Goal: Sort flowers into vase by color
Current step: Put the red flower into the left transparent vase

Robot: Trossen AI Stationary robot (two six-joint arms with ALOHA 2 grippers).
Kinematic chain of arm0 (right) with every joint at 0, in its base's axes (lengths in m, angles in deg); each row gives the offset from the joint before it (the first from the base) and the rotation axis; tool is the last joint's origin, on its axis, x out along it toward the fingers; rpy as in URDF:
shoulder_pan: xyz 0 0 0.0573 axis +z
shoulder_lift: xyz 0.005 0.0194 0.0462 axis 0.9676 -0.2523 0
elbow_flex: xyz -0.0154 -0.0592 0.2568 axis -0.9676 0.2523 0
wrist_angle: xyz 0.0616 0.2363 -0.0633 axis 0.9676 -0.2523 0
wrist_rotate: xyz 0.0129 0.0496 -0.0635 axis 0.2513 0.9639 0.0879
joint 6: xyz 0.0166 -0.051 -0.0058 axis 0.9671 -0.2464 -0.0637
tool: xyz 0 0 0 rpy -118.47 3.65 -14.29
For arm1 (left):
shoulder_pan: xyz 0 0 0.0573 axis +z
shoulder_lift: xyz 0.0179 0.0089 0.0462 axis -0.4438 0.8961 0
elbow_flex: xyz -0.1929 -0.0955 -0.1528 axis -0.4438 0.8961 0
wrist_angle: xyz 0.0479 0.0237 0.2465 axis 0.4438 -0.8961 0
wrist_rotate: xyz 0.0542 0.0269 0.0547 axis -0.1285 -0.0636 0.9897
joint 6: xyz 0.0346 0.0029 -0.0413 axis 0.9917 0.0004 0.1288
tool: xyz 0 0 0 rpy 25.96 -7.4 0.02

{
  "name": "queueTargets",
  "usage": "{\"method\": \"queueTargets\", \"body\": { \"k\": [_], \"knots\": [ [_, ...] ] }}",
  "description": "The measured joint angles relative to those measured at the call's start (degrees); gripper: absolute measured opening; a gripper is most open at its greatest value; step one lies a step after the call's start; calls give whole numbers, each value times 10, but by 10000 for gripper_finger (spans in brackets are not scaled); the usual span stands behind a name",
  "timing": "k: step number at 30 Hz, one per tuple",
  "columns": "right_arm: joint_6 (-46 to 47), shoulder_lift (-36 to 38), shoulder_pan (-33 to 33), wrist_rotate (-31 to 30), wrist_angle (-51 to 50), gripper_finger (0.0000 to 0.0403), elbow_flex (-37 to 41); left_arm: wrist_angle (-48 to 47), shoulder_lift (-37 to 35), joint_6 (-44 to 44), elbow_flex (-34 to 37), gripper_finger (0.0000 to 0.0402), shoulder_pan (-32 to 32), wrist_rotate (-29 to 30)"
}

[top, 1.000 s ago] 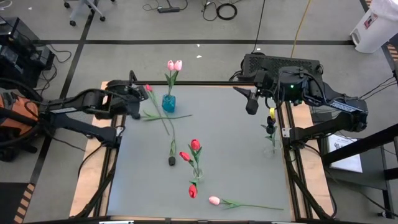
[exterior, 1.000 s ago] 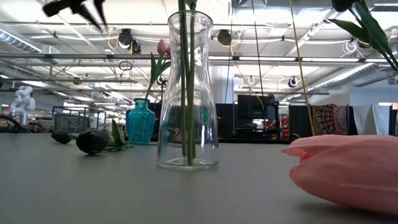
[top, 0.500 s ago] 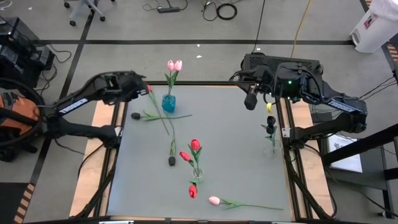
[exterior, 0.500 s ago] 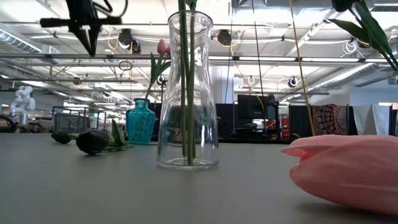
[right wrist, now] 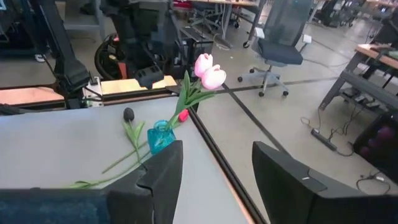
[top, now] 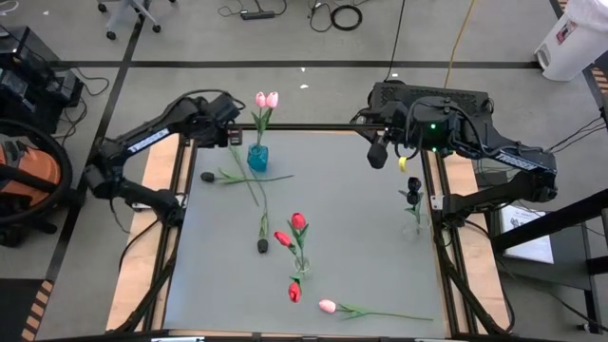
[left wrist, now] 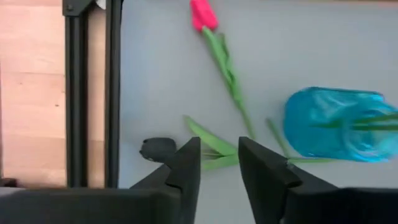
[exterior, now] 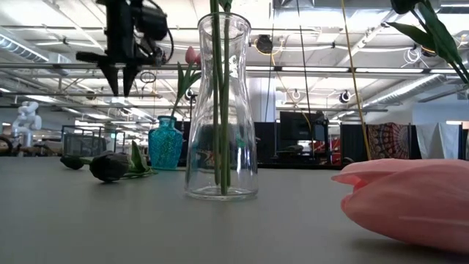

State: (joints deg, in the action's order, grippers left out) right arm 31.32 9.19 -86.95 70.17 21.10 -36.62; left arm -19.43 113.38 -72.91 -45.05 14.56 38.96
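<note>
Your left gripper (left wrist: 219,163) hovers open, holding nothing, directly above the dark tulip (left wrist: 219,53) lying on the surface beside the blue vase (left wrist: 329,124); its stem runs crosswise beneath the gripper.

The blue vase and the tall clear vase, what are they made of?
The blue vase looks like tinted glass: see-through, stems showing inside in the left wrist view. The tall clear vase looks like smooth glass too, glossy and transparent, though clear plastic can't be ruled out.

2 dark jointed arms with looping black cables; the right arm (top: 475,142) shows a green light.
</note>
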Motion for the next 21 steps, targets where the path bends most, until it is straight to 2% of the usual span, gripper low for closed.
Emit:
{"method": "queueTargets", "body": {
  "k": [5,11,16,21],
  "knots": [
    [20,1,0,18,-3,185,0,-8,34,31,0,145,44,-28],
    [50,0,1,65,-5,185,0,13,40,66,0,153,123,-54],
    [61,0,1,75,-7,185,0,95,46,93,0,153,183,-107],
    [61,0,1,75,-7,185,0,137,80,94,0,154,209,-160]
  ]
}}
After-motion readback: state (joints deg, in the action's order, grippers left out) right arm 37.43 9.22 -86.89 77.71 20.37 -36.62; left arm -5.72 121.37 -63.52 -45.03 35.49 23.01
